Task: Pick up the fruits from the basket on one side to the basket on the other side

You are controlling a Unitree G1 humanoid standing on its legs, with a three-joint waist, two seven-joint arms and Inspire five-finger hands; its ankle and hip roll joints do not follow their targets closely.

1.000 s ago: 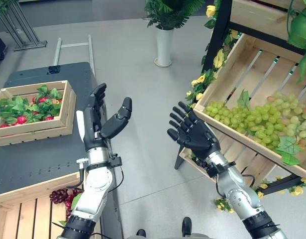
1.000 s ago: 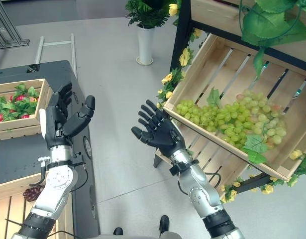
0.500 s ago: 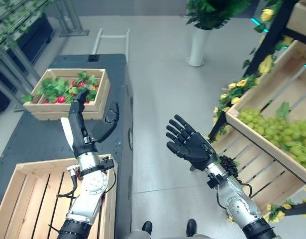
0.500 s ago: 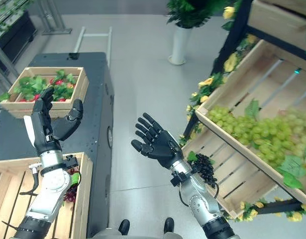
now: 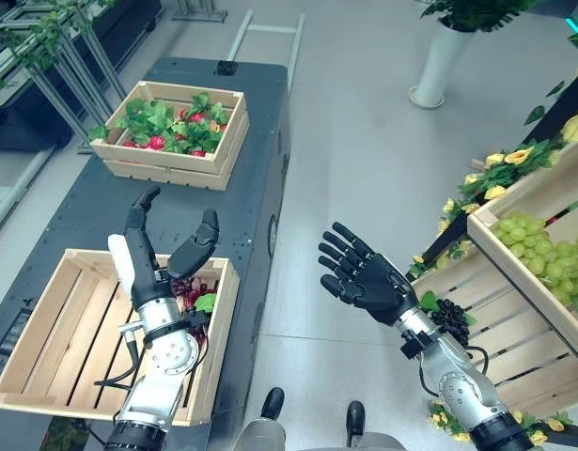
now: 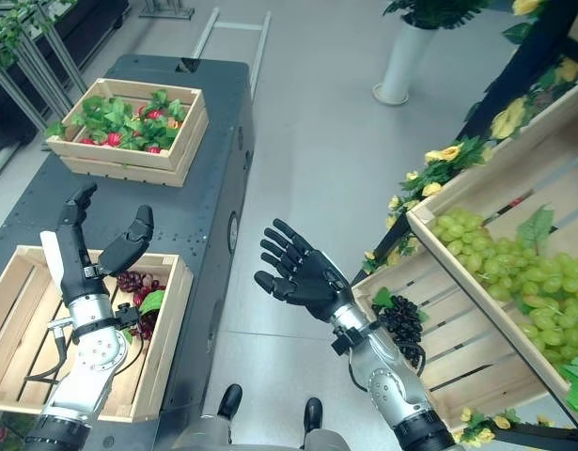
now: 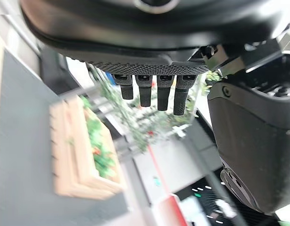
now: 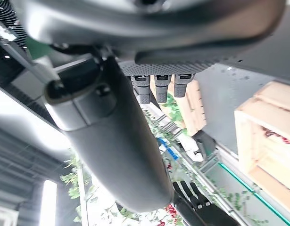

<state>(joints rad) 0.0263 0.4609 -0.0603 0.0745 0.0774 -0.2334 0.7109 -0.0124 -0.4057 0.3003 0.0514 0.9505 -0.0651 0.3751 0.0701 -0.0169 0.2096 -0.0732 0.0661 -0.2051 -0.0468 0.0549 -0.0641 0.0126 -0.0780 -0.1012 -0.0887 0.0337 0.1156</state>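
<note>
My left hand point(image 5: 155, 271) is raised, open and empty, above the right end of a near wooden crate point(image 5: 44, 329) on the dark cart. In that crate's corner, a bunch of dark red grapes point(image 5: 187, 287) with a green leaf lies just behind the wrist. My right hand point(image 5: 371, 282) is held up over the floor, open with fingers spread and nothing in it. Right of it, a slanted shelf crate holds green grapes point(image 5: 542, 254). A black grape bunch point(image 5: 449, 319) lies in the lower shelf crate. In the wrist views the left fingers point(image 7: 149, 92) and right fingers point(image 8: 156, 87) are straight.
A second wooden crate point(image 5: 171, 164) of red fruit and green leaves stands at the far end of the dark cart point(image 5: 260, 188). The wooden shelf stand point(image 6: 476, 178) with yellow flowers is at the right. A white vase point(image 5: 441, 66) stands on the grey floor behind.
The whole picture has shifted: the camera has swung left, bringing the near crate into view and the shelf to the edge. Both hands stay raised and open.
</note>
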